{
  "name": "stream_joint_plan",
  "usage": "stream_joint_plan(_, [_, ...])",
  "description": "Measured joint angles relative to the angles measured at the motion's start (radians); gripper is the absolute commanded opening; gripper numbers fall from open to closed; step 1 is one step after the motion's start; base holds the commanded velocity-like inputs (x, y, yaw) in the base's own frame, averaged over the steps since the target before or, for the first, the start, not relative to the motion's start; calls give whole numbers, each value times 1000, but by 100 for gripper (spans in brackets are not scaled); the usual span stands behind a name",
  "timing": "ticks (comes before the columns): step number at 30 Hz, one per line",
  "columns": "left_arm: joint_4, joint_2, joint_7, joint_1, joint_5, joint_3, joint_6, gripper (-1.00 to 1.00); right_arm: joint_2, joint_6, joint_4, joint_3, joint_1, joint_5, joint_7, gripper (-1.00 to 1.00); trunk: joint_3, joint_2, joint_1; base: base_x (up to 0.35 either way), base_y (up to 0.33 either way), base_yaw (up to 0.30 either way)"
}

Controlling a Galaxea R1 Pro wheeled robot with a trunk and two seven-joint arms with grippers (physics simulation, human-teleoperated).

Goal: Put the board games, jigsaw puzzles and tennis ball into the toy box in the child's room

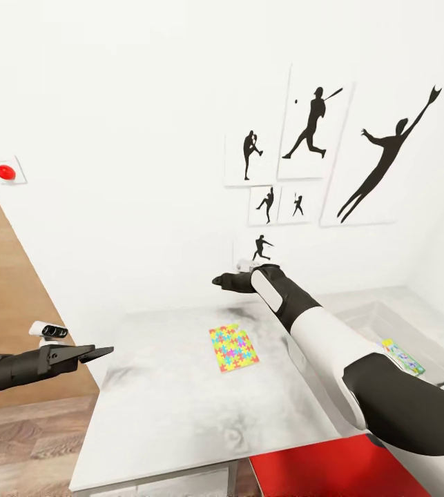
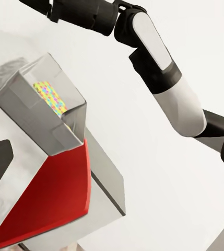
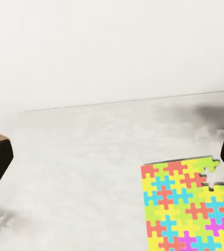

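Note:
One jigsaw puzzle (image 1: 233,347) (image 3: 187,206) lies flat on the pale grey table (image 1: 166,400), near its middle. My right gripper (image 1: 225,281) (image 3: 112,162) hovers open above the far part of the table, just beyond that puzzle, with nothing between its fingers. The light grey toy box (image 1: 377,319) (image 2: 36,107) stands on the table's right end, and a second multicoloured jigsaw puzzle (image 1: 402,355) (image 2: 51,98) lies inside it. My left gripper (image 1: 92,354) (image 2: 112,159) is open and empty, held in the air off the table's left edge.
A red chair (image 1: 332,469) (image 2: 54,193) sits tucked at the table's near side, under my right arm. White walls close the corner behind the table, with black silhouette posters (image 1: 318,152). A red round knob (image 1: 5,172) is on the left wall. Wooden floor (image 1: 21,435) lies to the left.

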Motion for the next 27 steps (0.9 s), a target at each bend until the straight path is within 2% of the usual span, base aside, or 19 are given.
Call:
stream_joint_plan(23, [0,1,-1,0,0,1,0,100,0,6,-4,4,0,0,0,100,-38,0,0,0,0,0])
stream_joint_plan(27, [2,3,-2,0,0,11,0,100,0,10,-5,5,0,0,0,100,-44,0,0,0,0,0])
